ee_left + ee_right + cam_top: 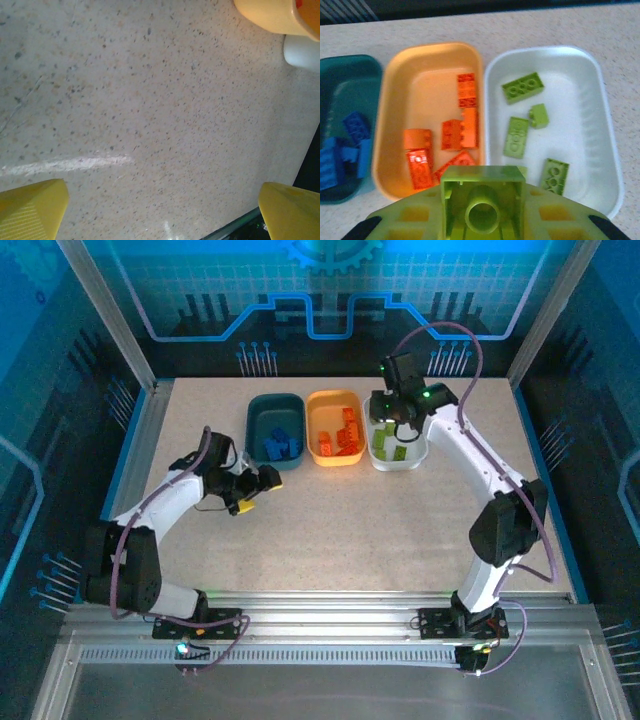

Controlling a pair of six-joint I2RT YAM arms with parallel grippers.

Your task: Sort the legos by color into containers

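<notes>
Lime brick (482, 200): right in the right wrist cam's face, hollow underside toward the lens. It's pinched in the right gripper (482, 215) and held up above the tubs, about where the orange and white ones meet.
Green bricks (516, 136): four clear ones lie loose on the floor of the white tub (570, 100), with a fifth half hidden behind the held brick.
Orange bricks (460, 127): bunched in the orange tub (420, 85), middle of the row.
Blue bricks (350, 145): piled in the teal tub (355, 75) on the left, partly cut off by the frame edge.
Left gripper (162, 210): on the left wrist cam its yellow fingers (35, 210) are spread wide at the bottom corners. Nothing between them but speckled table (150, 100) and a dark green edge by the right-hand finger.
Tub corners: orange tub's corner sits top right in that view, with a bit of the white tub just below it.
Tub row: from the top cam it goes teal, orange, white, left to right, packed side by side.
Right arm (480, 470): reaches in over the white tub's left side, and its grip is too small to make out from up there.
Left arm (170, 495): bent low, gripper over bare table near the teal tub but not touching it.
</notes>
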